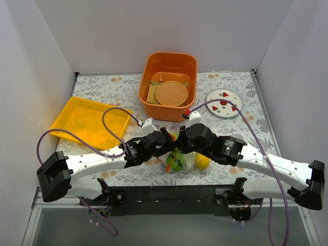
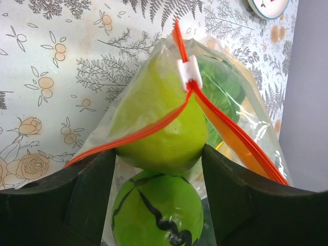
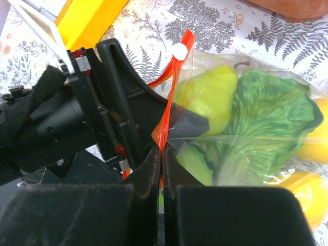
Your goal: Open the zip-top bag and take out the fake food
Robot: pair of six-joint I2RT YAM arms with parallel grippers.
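Orange bin [image 1: 169, 69] beyond zip-top bag [image 1: 185, 158]

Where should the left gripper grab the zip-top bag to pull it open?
Grip the free orange-red lip of the zip-top bag, coming from the left. The right gripper already pinches the opposite strip, and the slider sits at the far end, so the mouth is parted here.

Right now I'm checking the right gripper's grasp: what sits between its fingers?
In the right wrist view, the right gripper is shut on the bag's orange-red zip strip; nothing else lies between the fingers.
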